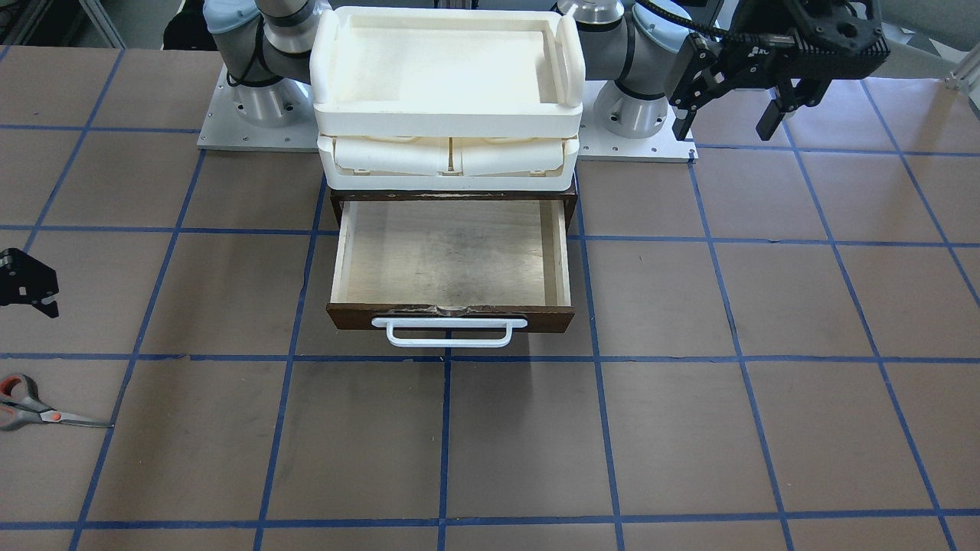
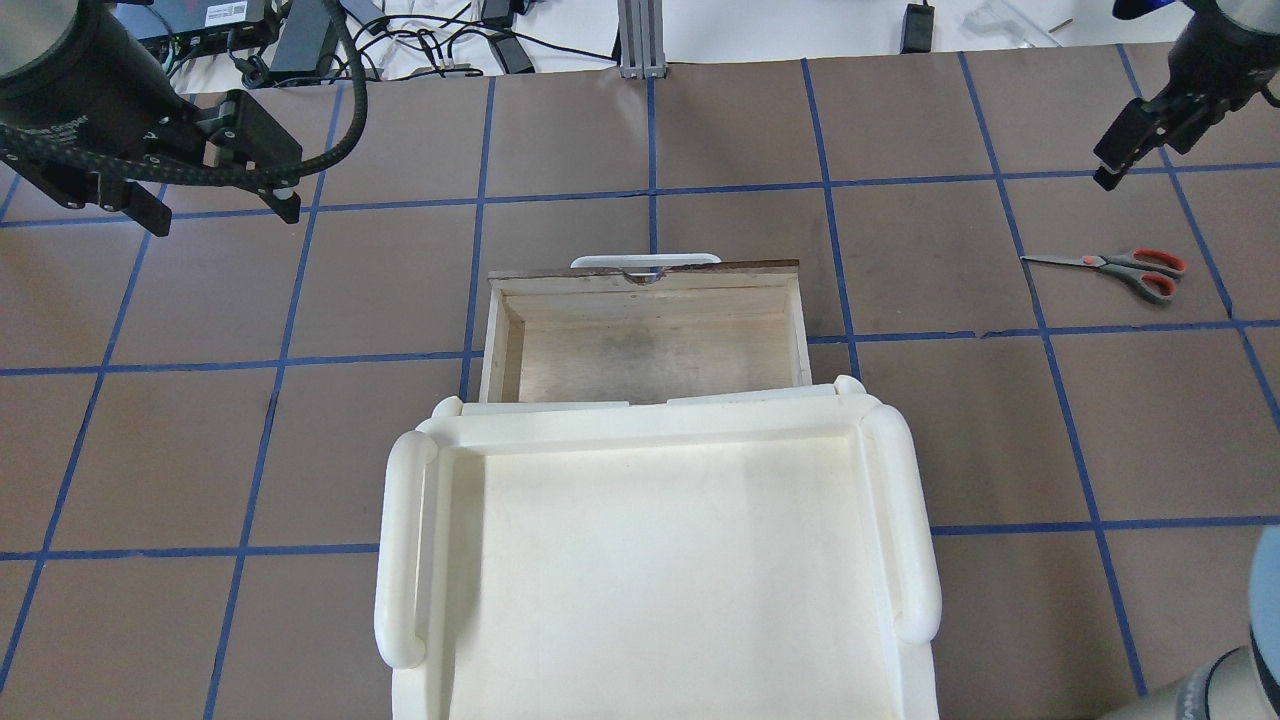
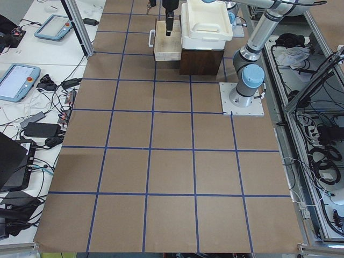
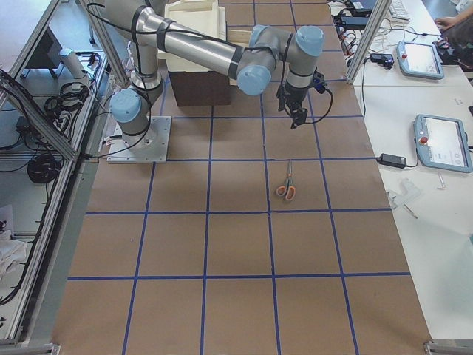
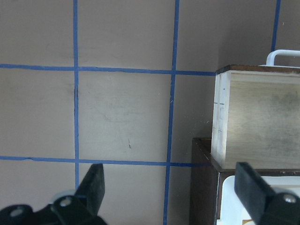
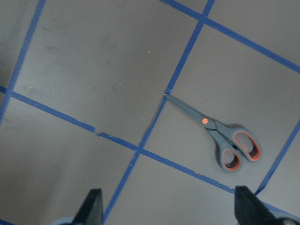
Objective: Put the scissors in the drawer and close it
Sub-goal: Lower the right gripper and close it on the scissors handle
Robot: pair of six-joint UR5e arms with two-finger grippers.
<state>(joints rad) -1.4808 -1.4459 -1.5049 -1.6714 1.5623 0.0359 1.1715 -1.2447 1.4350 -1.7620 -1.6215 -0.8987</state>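
The scissors [image 2: 1118, 267], with grey and red-orange handle loops, lie flat on the brown table at the robot's far right; they also show in the front view [image 1: 31, 410] and the right wrist view [image 6: 220, 136]. My right gripper [image 6: 169, 211] hangs open and empty above the table, a little beyond the scissors [image 4: 287, 185]. The dark brown drawer [image 1: 452, 316] with a white bar handle [image 1: 449, 330] is pulled open, its pale inside bare [image 2: 650, 345]. My left gripper [image 1: 727, 126] is open and empty, high over the table to the drawer's left [image 5: 253, 117].
A cream plastic tray unit [image 2: 650, 560] sits on top of the drawer's brown cabinet [image 5: 202, 187], between the two arm bases [image 1: 256, 103]. Blue tape lines grid the brown table. Cables and devices lie past the far edge [image 2: 300, 30].
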